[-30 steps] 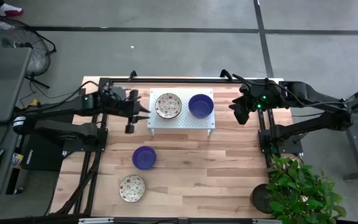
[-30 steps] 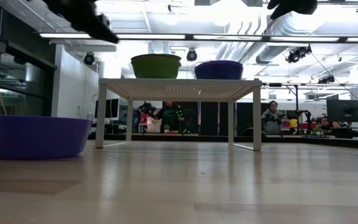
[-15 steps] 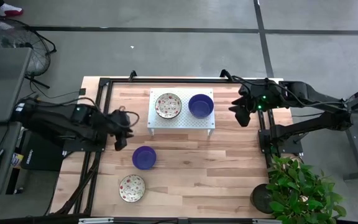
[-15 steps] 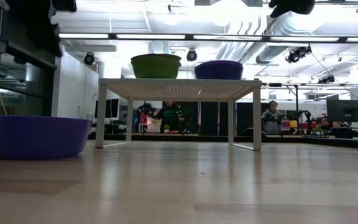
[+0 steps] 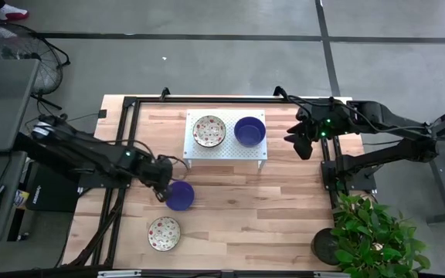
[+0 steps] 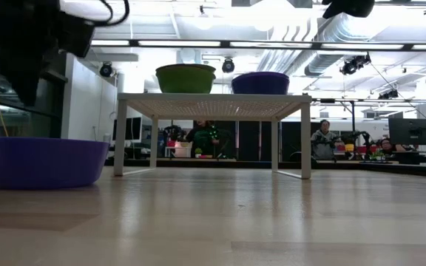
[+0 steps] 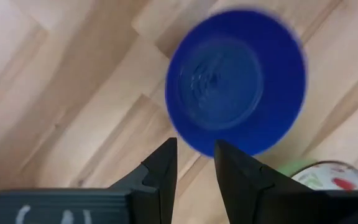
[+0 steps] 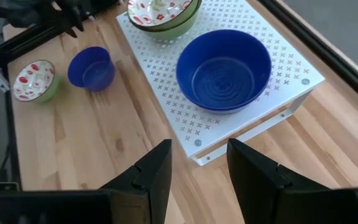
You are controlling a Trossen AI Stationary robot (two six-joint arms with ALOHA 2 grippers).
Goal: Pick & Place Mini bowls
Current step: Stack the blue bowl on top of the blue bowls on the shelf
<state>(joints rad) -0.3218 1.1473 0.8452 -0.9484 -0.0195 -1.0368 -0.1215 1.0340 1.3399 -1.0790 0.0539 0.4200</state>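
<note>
The blue bowl (image 5: 179,195) sits on the table just in front of the rack (image 5: 225,149); it looks light, rigid and slick, best pinched over its rim. The left gripper (image 5: 163,188) hovers at its edge, fingers narrowly parted and empty, while the right gripper (image 5: 300,141) waits beside the rack, open

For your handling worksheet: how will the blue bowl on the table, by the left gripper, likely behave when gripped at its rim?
The blue bowl looks rigid, so it should keep its shape. Its glossy surface may be slippery between the left gripper's fingers. Sitting upright on a wide base, it will probably slide rather than tip.
</note>
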